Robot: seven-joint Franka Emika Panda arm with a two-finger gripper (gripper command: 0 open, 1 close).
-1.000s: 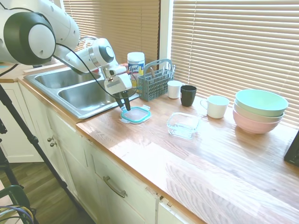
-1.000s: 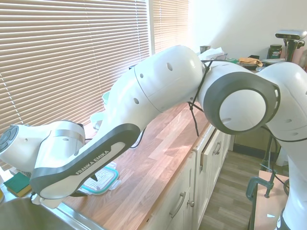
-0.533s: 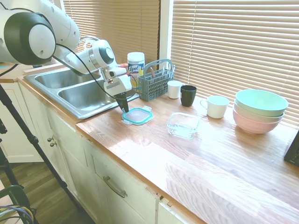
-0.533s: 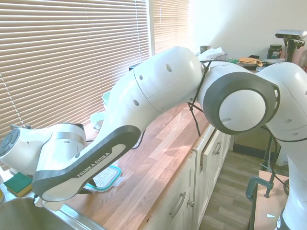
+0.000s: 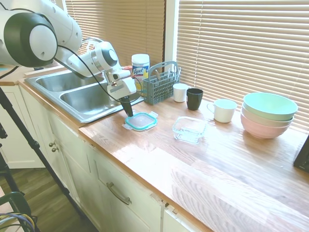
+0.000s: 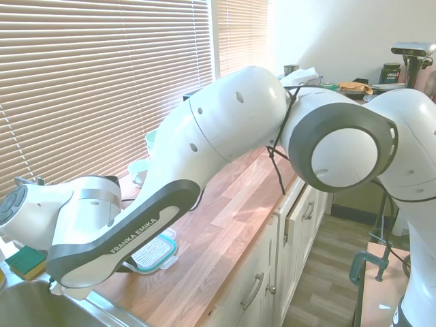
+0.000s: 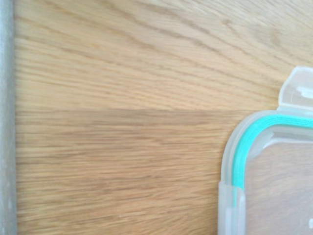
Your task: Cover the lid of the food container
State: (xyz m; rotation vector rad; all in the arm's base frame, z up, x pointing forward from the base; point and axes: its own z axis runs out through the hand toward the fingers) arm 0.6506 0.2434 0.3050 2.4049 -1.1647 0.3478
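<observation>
Since 1 s ago, gripper (image 5: 129,112) closed on edge of lid (image 5: 140,121), lid shifted slightly. Lid sits nr sink (image 5: 82,99), well apart from food container (image 5: 189,129). Grasp looks done; carry + placing on container still left.

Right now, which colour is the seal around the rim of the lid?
Teal. The lid shows it best in the wrist view.
</observation>
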